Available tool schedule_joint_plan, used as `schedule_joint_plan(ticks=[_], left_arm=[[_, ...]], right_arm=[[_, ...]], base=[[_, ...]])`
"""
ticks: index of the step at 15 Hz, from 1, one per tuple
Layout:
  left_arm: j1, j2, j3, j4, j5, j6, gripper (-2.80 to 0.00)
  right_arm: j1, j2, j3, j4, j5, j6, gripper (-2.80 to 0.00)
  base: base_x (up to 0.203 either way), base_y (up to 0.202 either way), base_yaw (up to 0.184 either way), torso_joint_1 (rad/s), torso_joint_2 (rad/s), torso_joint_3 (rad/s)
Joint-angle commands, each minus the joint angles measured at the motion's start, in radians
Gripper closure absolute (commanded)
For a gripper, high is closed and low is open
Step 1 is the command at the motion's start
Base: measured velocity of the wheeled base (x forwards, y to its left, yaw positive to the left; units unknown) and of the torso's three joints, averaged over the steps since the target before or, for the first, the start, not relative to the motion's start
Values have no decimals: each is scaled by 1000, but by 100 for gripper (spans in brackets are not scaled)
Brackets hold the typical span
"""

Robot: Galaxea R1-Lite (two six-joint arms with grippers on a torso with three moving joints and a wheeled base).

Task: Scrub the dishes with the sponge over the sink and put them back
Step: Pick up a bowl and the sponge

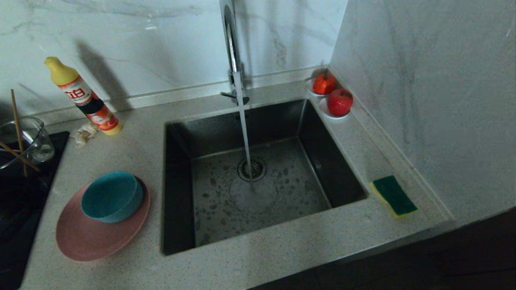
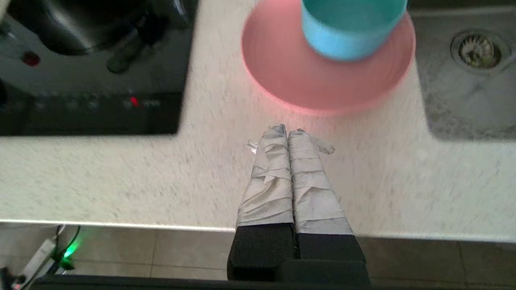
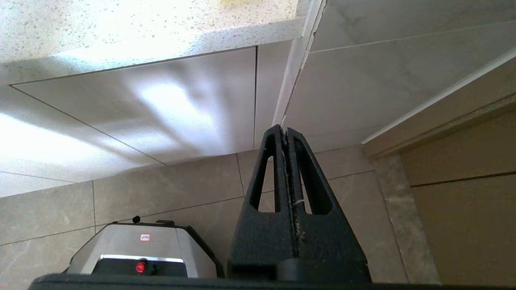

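Note:
A teal bowl (image 1: 112,196) sits inside a shallow pink plate (image 1: 86,237) on the counter left of the steel sink (image 1: 342,169). Water runs from the chrome faucet (image 1: 230,44) onto the drain. The sponge (image 1: 394,195), green face up with a yellow edge, lies on the counter right of the sink. Neither arm shows in the head view. My left gripper (image 2: 287,131) is shut and empty, its taped fingers above the counter's front, short of the plate (image 2: 298,76) and bowl (image 2: 346,28). My right gripper (image 3: 284,129) is shut and empty, above counter height, out past the counter's front edge.
A yellow-capped detergent bottle (image 1: 82,96) leans at the back left beside a crumpled scrap. A glass jug with chopsticks (image 1: 24,141) stands on the black cooktop (image 1: 16,209). Two white saucers with red fruit (image 1: 332,96) sit at the sink's back right corner. A wall rises on the right.

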Motion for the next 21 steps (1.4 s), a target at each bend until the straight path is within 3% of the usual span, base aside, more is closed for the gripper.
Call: schedule_joint_plan(ticks=[1, 2, 4, 5, 10, 11, 12, 18, 21], left_arm=[[-3, -134, 58, -2, -32, 29, 0], [-4, -163, 73, -5, -60, 44, 0], [-5, -165, 76, -3, -76, -12, 0], [-5, -165, 76, 9, -85, -7, 0], [-5, -165, 81, 13, -211, 230, 0], [-5, -165, 80, 30, -268, 215, 0], [-5, -165, 93, 51, -310, 154, 0], [-6, -165, 101, 48, -281, 95, 0], [-6, -165, 99, 48, -256, 35, 0]], right_arm=[[0, 1, 0, 2, 0, -1, 0], [0, 1, 1, 2, 0, -1, 0], [0, 1, 1, 2, 0, -1, 0], [0, 0, 0, 2, 0, -1, 0], [0, 1, 2, 2, 0, -1, 0], [0, -1, 0, 2, 0, -1, 0], [0, 1, 0, 2, 0, -1, 0], [0, 1, 0, 2, 0, -1, 0], [0, 1, 1, 2, 0, -1, 0]], base=[[0, 0, 0, 0, 0, 0], [0, 0, 0, 0, 0, 0], [0, 0, 0, 0, 0, 0], [0, 0, 0, 0, 0, 0], [0, 0, 0, 0, 0, 0], [0, 0, 0, 0, 0, 0], [0, 0, 0, 0, 0, 0], [0, 0, 0, 0, 0, 0], [0, 0, 0, 0, 0, 0]])
